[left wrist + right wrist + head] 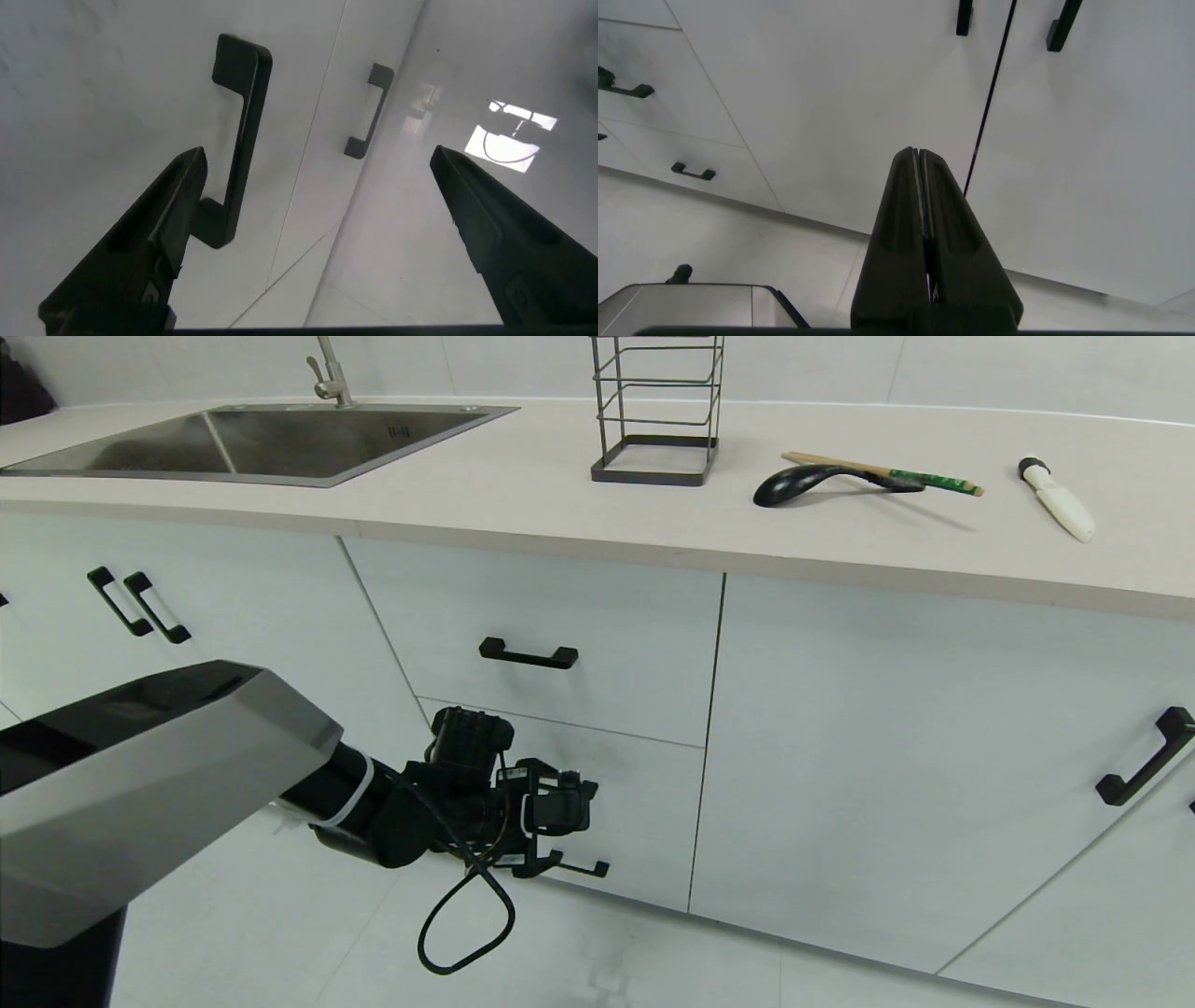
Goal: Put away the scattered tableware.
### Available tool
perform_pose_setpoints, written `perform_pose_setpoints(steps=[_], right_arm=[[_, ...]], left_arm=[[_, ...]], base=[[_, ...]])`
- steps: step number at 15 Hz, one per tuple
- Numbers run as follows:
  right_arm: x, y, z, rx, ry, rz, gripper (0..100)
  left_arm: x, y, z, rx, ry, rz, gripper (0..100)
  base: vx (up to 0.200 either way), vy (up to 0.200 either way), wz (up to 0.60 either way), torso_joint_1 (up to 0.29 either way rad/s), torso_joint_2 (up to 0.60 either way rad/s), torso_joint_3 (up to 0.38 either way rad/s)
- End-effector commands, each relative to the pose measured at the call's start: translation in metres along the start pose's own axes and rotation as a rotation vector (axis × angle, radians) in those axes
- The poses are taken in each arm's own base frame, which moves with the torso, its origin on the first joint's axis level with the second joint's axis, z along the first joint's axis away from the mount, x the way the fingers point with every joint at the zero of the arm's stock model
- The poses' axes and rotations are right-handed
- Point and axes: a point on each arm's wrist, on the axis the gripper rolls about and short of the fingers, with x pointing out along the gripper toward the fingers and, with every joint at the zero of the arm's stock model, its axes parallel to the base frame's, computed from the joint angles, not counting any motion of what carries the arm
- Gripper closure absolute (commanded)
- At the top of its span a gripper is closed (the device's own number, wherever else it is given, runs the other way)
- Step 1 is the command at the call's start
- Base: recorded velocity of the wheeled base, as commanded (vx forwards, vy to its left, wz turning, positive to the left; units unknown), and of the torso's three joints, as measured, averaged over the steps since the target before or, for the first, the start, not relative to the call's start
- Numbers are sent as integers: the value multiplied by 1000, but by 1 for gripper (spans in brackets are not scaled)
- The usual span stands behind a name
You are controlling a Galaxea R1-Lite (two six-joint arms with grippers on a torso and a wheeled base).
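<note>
On the tabletop (523, 504), toward the robot's right, lay the scattered tableware: a black spoon (805, 483), a pair of chopsticks (882, 472) and a white-handled utensil (1057, 502). The spoon's arched handle ended against the chopsticks, while the white utensil lay apart, farther right. We judged all three light and rigid. The spoon looked glossy and likely slippery, best pinched across the raised handle where it cleared the surface. The thin chopsticks lay flat and would want a grip at mid-length so both came up together. The white utensil offered a thick handle to close on.

A dark wire rack (658, 420) stood upright near the spoon, between it and the steel sink (252, 439) on the left; we took it for the likely holder.

Neither arm was near these things. The left jaws hung low before the white cabinet fronts, spread wide and holding nothing, framing a black drawer handle (238, 140) in the wrist view. The right jaws were pressed together with nothing between them, pointing at cabinet doors.
</note>
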Motion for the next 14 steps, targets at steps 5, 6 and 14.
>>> perform_pose_setpoints(steps=[5, 6, 14], right_arm=[[0, 0, 0, 0, 1, 1, 100], [0, 0, 0, 0, 1, 1, 100], [0, 0, 0, 0, 1, 1, 100]], left_arm=[[18, -7, -6, -22, 5, 3, 0], [23, -6, -7, -21, 3, 7, 0], [25, -33, -8, -23, 15, -83, 0]], base=[[0, 0, 0, 0, 0, 0], [0, 0, 0, 0, 0, 0], [0, 0, 0, 0, 0, 0]])
